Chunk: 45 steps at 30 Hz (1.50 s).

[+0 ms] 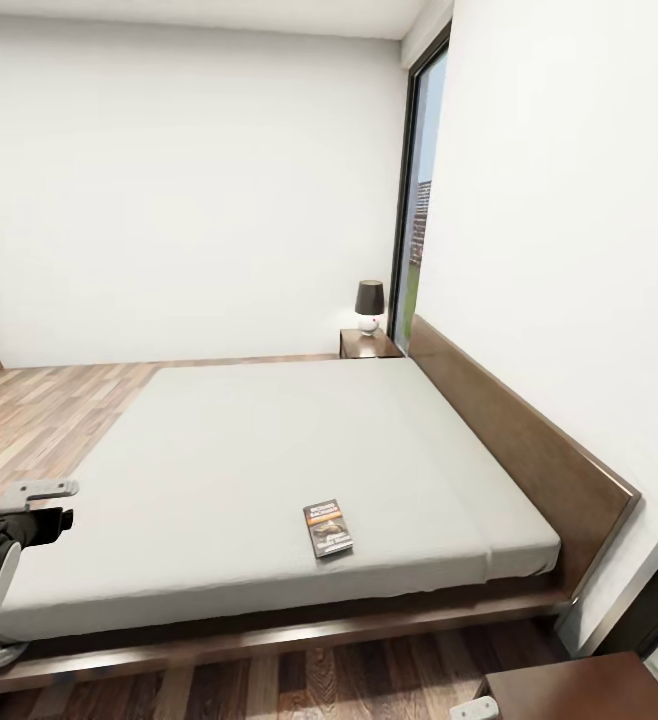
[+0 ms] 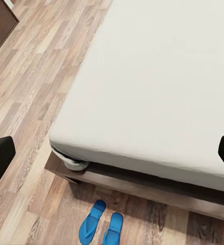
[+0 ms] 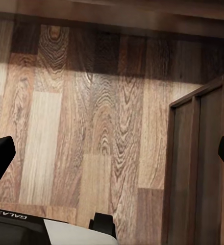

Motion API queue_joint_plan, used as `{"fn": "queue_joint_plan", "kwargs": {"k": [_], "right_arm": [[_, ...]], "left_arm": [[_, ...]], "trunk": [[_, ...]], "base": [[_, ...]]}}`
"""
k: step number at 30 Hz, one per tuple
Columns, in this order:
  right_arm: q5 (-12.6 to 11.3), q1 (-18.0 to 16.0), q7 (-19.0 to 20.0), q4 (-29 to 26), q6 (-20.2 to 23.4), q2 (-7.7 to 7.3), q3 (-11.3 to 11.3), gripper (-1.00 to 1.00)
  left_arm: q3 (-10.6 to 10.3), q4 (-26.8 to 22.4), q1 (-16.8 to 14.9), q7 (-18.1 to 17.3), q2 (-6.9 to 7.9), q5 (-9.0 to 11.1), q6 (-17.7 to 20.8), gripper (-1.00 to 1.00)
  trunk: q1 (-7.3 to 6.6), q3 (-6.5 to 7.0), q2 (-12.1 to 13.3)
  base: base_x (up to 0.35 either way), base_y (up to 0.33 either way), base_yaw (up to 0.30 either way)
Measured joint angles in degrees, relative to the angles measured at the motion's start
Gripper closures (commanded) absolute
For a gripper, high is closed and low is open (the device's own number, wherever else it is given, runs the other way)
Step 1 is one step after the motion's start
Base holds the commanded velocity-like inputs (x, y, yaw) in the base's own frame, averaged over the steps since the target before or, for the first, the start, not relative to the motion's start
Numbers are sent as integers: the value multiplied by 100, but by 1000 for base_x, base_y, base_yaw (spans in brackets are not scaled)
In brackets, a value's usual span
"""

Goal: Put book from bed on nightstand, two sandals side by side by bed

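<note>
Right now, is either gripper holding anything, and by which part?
Nothing is held. Left gripper and right gripper both have fingers spread wide with nothing between them. The book lies on the bed; the sandals are on the floor.

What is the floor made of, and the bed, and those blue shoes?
The floor looks like wooden planks: brown boards with grain lines. The bed has a dark brown frame that also looks like wood, smooth and slightly shiny, under a plain grey mattress that seems soft and cloth-covered. The blue sandals look like rubber or foam, flat and matte, though that is hard to tell.
</note>
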Motion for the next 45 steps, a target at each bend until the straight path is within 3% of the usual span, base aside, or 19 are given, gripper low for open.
{"fn": "queue_joint_plan", "kwargs": {"k": [45], "right_arm": [[0, 0, 2, 5, 1, 8, 21, -100]], "left_arm": [[0, 2, 4, 184, -9, 1, 0, -100]], "trunk": [[-1, 23, 0]], "base": [[89, -14, 0]]}}
